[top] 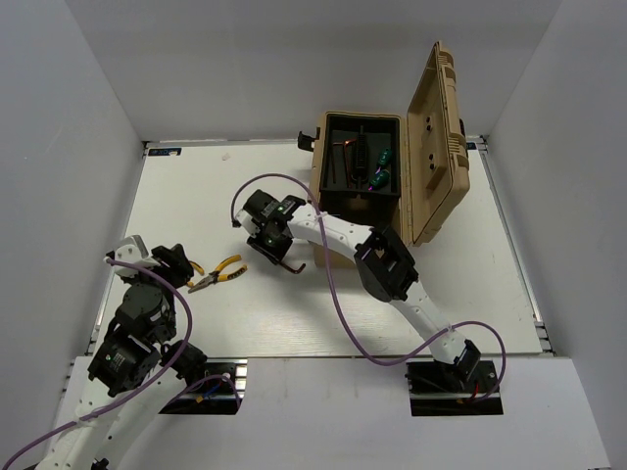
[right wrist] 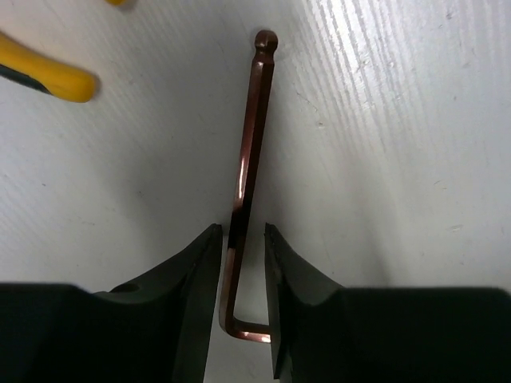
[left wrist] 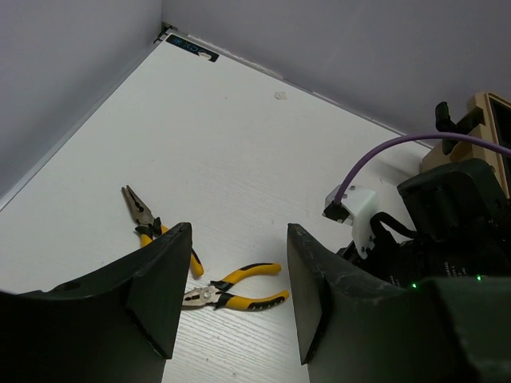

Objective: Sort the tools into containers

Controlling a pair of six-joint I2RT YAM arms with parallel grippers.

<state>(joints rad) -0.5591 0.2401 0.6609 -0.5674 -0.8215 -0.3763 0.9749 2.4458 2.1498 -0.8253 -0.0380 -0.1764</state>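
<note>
Right pincer [right wrist: 243, 231]: jaws narrowly apart, astride the dark-red hex key [right wrist: 251, 136] low on its long shaft, just above the bend. A sliver of table [right wrist: 399, 159] shows on the right side of the shaft, so the grip is judged incomplete.

The key appears to lie flat on the table, ball end pointing away.

Recommended: centre on the shaft, close fully, lift straight, then carry to the open tan case [top: 317, 176].

Risk: a thin key may pivot or slip.

Left pincer [left wrist: 239, 231]: jaws wide apart, empty, above two yellow-handled pliers [left wrist: 239, 287].
</note>
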